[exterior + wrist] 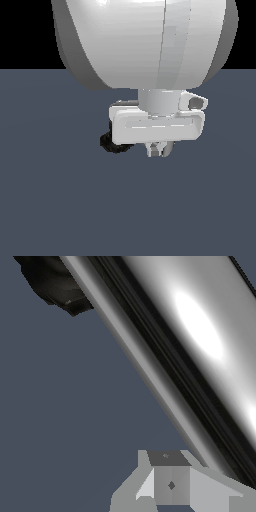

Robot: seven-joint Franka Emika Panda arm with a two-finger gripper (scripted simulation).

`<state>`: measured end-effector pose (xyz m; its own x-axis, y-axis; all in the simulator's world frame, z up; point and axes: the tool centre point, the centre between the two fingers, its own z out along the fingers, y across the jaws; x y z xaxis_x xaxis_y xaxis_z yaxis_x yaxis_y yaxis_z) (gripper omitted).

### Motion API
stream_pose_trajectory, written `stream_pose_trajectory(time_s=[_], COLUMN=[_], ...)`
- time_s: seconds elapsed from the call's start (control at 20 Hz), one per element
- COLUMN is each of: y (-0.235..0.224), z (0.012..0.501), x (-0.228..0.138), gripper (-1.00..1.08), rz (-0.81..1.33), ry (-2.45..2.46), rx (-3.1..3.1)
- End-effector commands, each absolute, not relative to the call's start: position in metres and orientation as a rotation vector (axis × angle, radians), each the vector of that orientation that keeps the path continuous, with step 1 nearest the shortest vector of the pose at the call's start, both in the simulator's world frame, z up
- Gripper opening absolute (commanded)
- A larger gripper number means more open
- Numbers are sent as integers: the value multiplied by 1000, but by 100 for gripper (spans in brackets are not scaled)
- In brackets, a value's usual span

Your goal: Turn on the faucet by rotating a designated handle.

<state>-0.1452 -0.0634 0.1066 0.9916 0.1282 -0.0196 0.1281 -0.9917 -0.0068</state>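
Filling the wrist view, the handle [200, 341] is seen as a shiny silver bar running diagonally just beside one fingertip [170, 483], while the gripper [159, 149] is lowered beside the faucet [114, 144] on the grey floor [60, 200], its opening not discernible.

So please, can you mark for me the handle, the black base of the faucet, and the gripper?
handle [200, 336]: wrist view, on its shiny silver side.
black base [114, 145]: exterior view, on its ribbed edge beside the gripper.
gripper [158, 149]: exterior view, between its fingertips.
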Motion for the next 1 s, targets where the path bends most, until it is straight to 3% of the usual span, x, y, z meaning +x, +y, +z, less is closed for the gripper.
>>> stream_pose_trajectory(time_s=[0.0,0.95], y=[-68,-113], z=[106,108], x=[-136,-75], gripper=[-100,-100], rz=[26,15], ry=[-204,-190], rx=[-3130,-3133])
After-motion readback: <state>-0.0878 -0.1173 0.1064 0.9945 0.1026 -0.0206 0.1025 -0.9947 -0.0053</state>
